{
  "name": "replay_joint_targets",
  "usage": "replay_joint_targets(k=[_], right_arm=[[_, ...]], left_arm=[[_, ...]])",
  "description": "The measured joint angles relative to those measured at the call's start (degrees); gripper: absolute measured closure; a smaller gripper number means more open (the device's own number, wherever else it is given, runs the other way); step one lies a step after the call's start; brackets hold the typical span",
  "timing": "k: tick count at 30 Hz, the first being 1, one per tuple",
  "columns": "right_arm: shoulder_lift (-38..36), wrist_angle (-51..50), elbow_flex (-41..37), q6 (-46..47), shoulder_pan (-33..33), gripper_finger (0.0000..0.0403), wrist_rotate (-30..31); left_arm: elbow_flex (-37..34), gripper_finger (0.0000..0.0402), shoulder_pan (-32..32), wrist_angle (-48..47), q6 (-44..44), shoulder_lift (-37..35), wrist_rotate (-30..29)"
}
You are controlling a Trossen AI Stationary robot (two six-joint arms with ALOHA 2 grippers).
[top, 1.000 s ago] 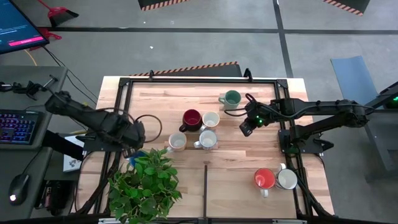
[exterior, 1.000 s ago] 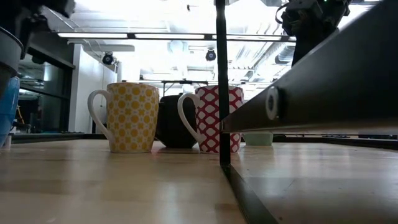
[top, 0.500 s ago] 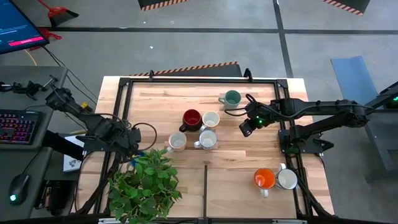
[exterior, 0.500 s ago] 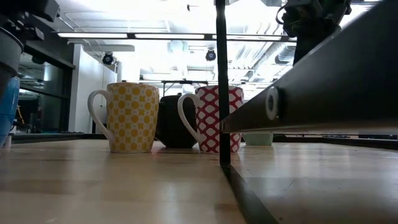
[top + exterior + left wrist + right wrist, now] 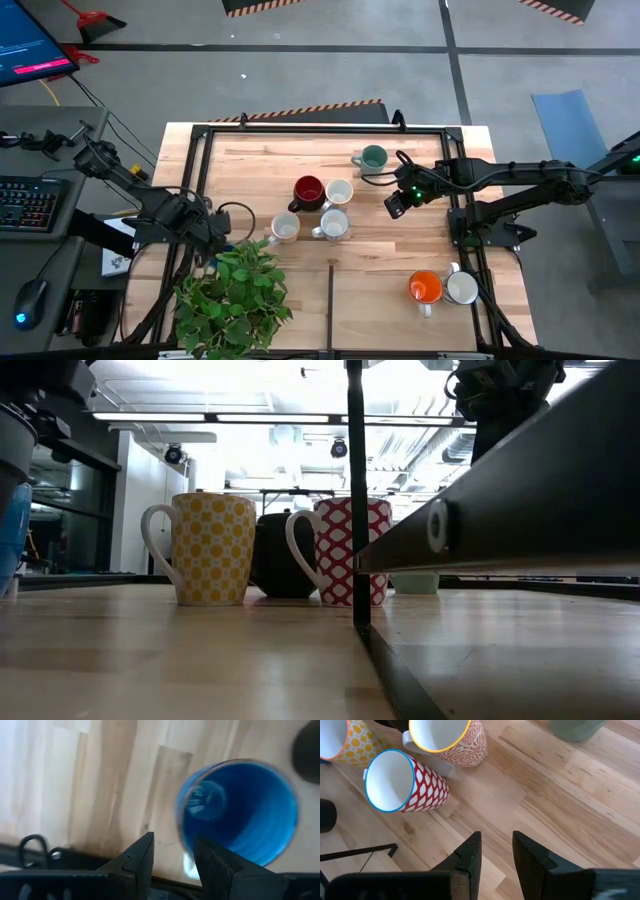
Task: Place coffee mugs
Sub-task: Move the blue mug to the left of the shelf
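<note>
Four mugs (image 5: 318, 207) cluster mid-table, two behind, two in front. Another mug (image 5: 371, 158) stands alone toward the far edge, right of centre. A pair of mugs (image 5: 442, 288) sits side by side near the front right. The potted plant (image 5: 233, 297) occupies the front left corner, with one more mug (image 5: 239, 811) just behind it, under the left gripper (image 5: 212, 236). The right gripper (image 5: 395, 205) hovers right of the cluster

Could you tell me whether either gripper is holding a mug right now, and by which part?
Nothing is held. The left gripper hovers open above the blue mug; the right gripper is open over bare table.
</note>
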Motion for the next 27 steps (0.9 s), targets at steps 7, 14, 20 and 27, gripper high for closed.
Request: replay_joint_targets(k=[7,14,20,27], right_arm=[[0.0,0.0,0.0,-0.16,0.0,0.0313,0.51],[0.0,0.02,0.0,-0.17,0.0,0.0313,1.14],[-0.02,0.0,0.0,-0.2,0.0,0.0313,1.16],[-0.02,0.0,0.0,-0.83,0.0,0.0313,1.16]], left_arm=[[0.01,0.0275,0.0,3.02,-0.02,0.35,0.51],[0.01,0.0275,0.0,2.98,0.04,3.45,-0.4],[0.01,0.0275,0.0,3.65,0.43,6.3,-0.41],[0.01,0.0275,0.04,6.78,3.16,9.19,-0.6]])
